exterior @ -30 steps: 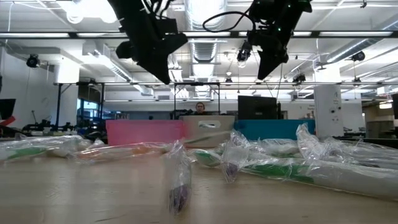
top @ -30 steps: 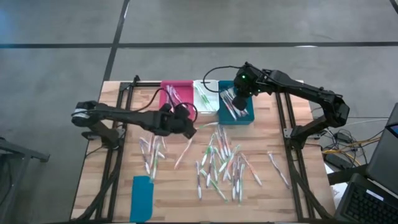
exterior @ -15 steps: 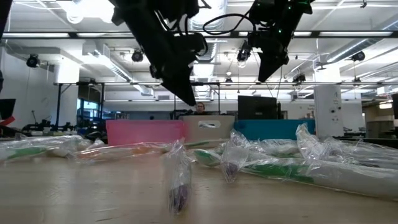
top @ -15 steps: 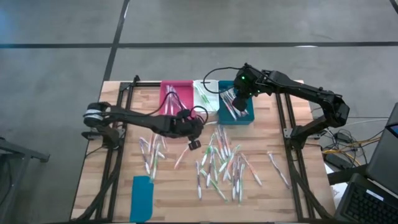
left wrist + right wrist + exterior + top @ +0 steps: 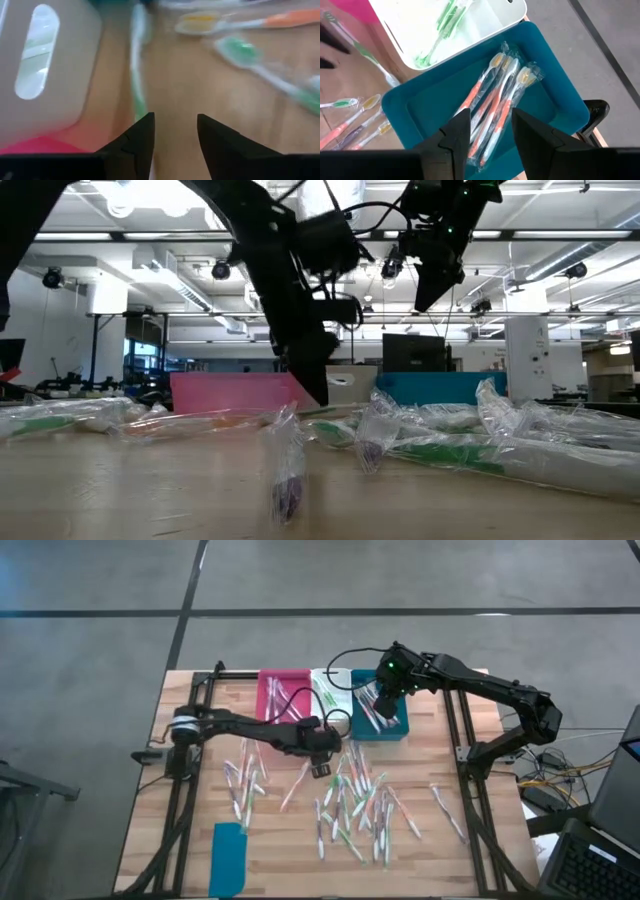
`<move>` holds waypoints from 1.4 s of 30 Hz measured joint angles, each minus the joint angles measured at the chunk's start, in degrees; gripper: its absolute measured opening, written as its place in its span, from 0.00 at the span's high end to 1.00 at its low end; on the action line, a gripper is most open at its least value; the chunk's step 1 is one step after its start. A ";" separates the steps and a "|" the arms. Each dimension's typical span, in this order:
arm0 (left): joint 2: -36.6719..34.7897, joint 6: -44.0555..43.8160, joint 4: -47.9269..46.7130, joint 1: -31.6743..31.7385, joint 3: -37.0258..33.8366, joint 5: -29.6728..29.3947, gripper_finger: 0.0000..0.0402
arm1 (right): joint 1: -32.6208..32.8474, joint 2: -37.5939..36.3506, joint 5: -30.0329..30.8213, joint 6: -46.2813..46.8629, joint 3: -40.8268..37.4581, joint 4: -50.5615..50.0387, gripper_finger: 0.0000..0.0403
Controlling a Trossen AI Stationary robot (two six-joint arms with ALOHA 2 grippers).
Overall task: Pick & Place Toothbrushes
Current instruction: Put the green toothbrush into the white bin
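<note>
Left tool (image 5: 322,769) apart, empty, beside white bin (image 5: 328,693); right tool (image 5: 487,131) apart over teal bin (image 5: 555,95) of toothbrushes (image 5: 492,112)

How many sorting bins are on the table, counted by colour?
Pink bin: 1
White bin: 1
Teal bin: 1
Total: 3 bins, side by side at the far edge of the table.
</note>
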 joint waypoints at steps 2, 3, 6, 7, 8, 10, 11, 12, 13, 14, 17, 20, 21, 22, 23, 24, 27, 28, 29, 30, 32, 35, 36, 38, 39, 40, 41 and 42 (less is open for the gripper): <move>1.90 -0.03 -2.01 0.42 1.60 -1.89 0.62 | 0.01 0.00 0.02 0.00 0.00 -0.01 0.64; 2.72 -0.05 -2.87 0.59 2.43 -2.51 0.62 | -0.01 0.00 0.00 -0.04 0.00 -0.01 0.64; 4.63 -0.08 -4.22 0.68 3.93 -3.78 0.62 | -0.01 0.00 0.01 -0.26 0.00 -0.01 0.64; 5.24 -0.24 -4.16 0.69 4.05 -3.98 0.62 | 0.00 0.00 0.01 -0.27 0.00 -0.01 0.64; 5.53 -0.32 -4.11 0.69 4.09 -4.39 0.62 | -0.01 0.00 0.02 -0.38 -0.01 -0.01 0.64; 6.12 -0.54 -4.09 0.67 4.07 -4.53 0.62 | -0.01 0.00 0.00 -0.44 -0.02 -0.03 0.65; 6.23 -0.89 -4.11 0.64 4.09 -4.65 0.62 | -0.01 0.00 0.00 -0.44 -0.02 -0.02 0.66; 6.39 -1.33 -4.16 0.64 4.09 -4.64 0.62 | -0.05 0.00 0.02 -0.45 -0.02 -0.01 0.67; 6.45 -1.50 -4.21 0.64 4.09 -4.58 0.63 | -0.05 0.00 0.02 -0.46 -0.04 -0.01 0.68; 6.47 -1.57 -4.26 0.64 4.09 -4.37 0.64 | -0.03 0.00 0.02 -0.46 -0.04 -0.01 0.69; 6.27 -1.81 -4.44 0.64 4.03 -3.56 0.69 | -0.03 0.00 0.00 -0.46 -0.04 -0.01 0.73; 6.25 -2.61 -4.42 0.63 3.98 -3.16 0.78 | -0.03 0.00 0.00 -0.46 -0.04 -0.03 0.76; 6.25 -3.24 -4.42 0.62 3.98 -3.05 0.82 | -0.03 0.00 0.00 -0.48 -0.04 -0.03 0.77; 6.25 -3.87 -4.42 0.62 3.96 -2.78 0.85 | -0.03 0.00 0.00 -0.48 -0.04 -0.03 0.78; 6.25 -4.45 -4.42 0.62 3.96 -2.40 0.88 | -0.03 0.00 0.00 -0.56 -0.04 -0.03 0.79; 6.25 -5.18 -4.43 0.62 3.96 -2.28 0.91 | -0.03 0.00 0.01 -0.78 -0.04 -0.03 0.80; 5.96 -7.57 -4.65 0.64 3.90 -2.25 0.97 | 0.01 0.00 0.01 -1.31 -0.12 -0.04 0.83; 5.87 -8.18 -4.69 0.64 3.90 -2.25 0.97 | 0.01 0.00 0.00 -1.31 -0.16 -0.05 0.84; 5.65 -8.86 -4.87 0.64 3.91 -2.23 0.97 | 0.01 0.00 0.00 -1.31 -0.23 -0.01 0.85; 5.54 -9.50 -5.33 0.64 4.00 -2.17 0.96 | 0.01 0.00 0.00 -1.40 -0.30 -0.07 0.86; 5.03 -10.79 -7.71 0.41 4.82 -1.91 0.96 | 0.01 0.00 0.00 -1.53 -0.54 -0.05 0.87; 3.88 -12.18 -11.31 -0.24 6.83 -1.97 0.97 | 0.01 0.00 0.00 -1.53 -0.89 -0.08 0.89; 3.16 -12.38 -11.78 -0.51 7.61 -2.03 0.97 | 0.01 0.00 0.00 -1.57 -0.95 -0.10 0.89; 1.62 -12.80 -12.93 -0.95 8.75 -2.40 0.97 | 0.01 0.00 0.01 -1.75 -1.07 -0.09 0.90; 0.64 -12.83 -12.82 -1.13 9.40 -2.42 0.97 | -0.01 0.00 0.04 -1.80 -1.12 -0.09 0.90; -0.09 -12.87 -12.61 -1.27 9.85 -2.46 0.97 | -0.10 0.00 0.07 -1.79 -1.14 -0.10 0.91; -0.78 -13.13 -12.74 -1.34 10.27 -2.55 0.97 | -0.12 0.00 0.13 -1.77 -1.17 -0.08 0.91; -1.82 -13.34 -12.68 -1.33 10.63 -2.68 0.97 | -0.16 0.00 0.29 -1.76 -1.21 -0.05 0.90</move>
